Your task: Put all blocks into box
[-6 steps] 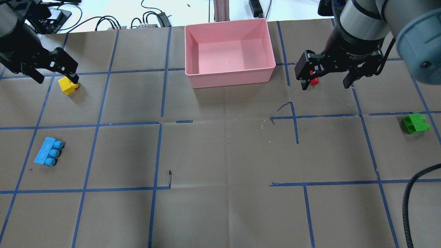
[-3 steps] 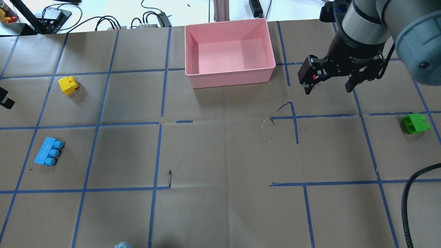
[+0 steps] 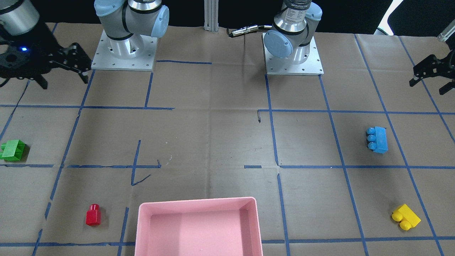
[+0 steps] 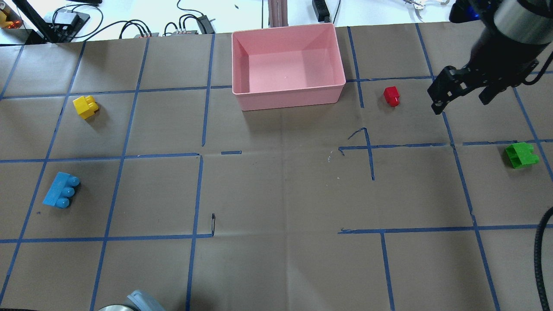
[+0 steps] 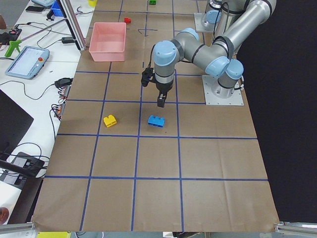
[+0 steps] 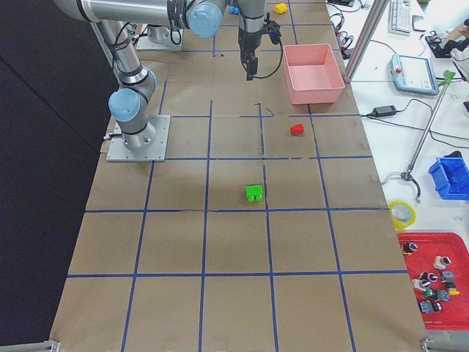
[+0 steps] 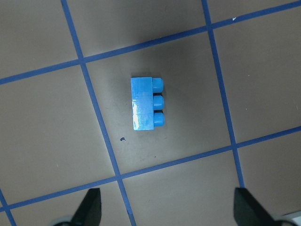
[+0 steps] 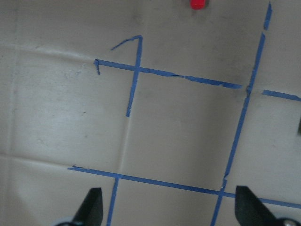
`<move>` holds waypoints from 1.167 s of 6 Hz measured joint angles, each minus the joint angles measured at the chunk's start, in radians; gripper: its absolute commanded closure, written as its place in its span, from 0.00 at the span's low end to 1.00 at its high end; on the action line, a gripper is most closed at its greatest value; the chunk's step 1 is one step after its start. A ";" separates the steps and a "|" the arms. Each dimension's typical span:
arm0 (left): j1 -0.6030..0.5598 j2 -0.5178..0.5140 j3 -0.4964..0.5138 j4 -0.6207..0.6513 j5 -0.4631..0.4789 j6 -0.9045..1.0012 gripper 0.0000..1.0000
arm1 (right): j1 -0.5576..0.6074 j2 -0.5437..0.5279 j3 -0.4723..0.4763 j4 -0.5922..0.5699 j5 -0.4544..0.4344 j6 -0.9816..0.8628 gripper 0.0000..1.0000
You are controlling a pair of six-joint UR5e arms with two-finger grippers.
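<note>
Overhead exterior: box (image 4: 246,98) holds 0 of 4 blocks; all 4 left to place.
Right gripper (image 4: 462,101): spread, empty; red block (image 4: 392,95) ahead, green block (image 4: 521,155) well apart.
Left gripper (image 7: 168,212): spread, empty; blue block (image 7: 143,103) below, just ahead; yellow block (image 4: 85,106) apart.

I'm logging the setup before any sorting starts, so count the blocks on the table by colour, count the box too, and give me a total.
green block: 1
red block: 1
light blue block: 1
yellow block: 1
pink box: 1, with nothing in it
Total: 5 things, 4 blocks and 1 box.
</note>
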 measured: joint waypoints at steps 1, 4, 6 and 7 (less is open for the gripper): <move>0.003 -0.016 -0.061 0.095 -0.002 -0.009 0.01 | -0.101 -0.005 0.001 0.015 0.000 -0.134 0.01; -0.003 -0.075 -0.252 0.407 -0.025 -0.082 0.01 | -0.330 0.010 0.021 0.039 0.010 -0.326 0.00; -0.011 -0.173 -0.270 0.521 -0.075 -0.107 0.01 | -0.381 0.066 0.077 -0.072 0.007 -0.362 0.00; -0.022 -0.223 -0.272 0.574 -0.089 -0.112 0.01 | -0.423 0.114 0.127 -0.159 0.011 -0.365 0.01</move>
